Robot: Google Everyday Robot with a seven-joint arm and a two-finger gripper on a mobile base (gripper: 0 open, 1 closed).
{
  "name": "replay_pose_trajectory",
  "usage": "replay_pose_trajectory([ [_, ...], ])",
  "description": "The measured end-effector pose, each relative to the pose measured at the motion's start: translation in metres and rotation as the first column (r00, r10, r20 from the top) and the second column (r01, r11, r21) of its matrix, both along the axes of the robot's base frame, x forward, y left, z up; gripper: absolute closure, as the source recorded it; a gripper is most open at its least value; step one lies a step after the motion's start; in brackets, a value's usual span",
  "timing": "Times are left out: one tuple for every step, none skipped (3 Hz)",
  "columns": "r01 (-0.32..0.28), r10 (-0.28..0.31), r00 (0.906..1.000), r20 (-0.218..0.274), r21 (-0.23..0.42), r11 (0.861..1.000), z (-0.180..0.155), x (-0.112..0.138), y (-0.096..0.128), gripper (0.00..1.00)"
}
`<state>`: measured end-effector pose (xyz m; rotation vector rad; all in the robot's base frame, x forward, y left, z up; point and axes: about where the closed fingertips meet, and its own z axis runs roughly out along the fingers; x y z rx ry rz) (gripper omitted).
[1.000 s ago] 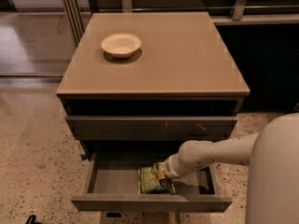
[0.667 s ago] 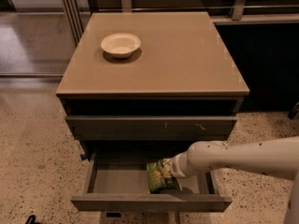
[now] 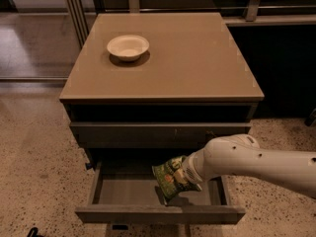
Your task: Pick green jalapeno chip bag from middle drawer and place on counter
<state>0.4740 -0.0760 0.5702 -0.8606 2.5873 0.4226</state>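
Since the earlier frame the green jalapeno chip bag [image 3: 169,177] has risen off the middle drawer [image 3: 123,194] floor, clamped in the gripper [image 3: 185,178]. Advice: withdraw outward before raising, clearing the upper drawer front [image 3: 148,135], then set it on the counter [image 3: 197,58].

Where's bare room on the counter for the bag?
The counter is bare right of and in front of the bowl; only its back-left part is taken. The gripper holds the green jalapeno chip bag over the middle drawer.
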Motion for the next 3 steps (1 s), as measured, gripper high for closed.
replay_pose_trajectory([
  [-0.129,0.129,0.9913,0.025,-0.029,0.991,0.0242,-0.0121,0.0011,1.0],
  [-0.159,0.16,0.9867,0.029,-0.039,0.987,0.0237,-0.0144,0.0009,1.0],
  [-0.175,0.176,0.984,0.026,-0.039,0.984,0.0253,-0.0149,0.0026,1.0],
])
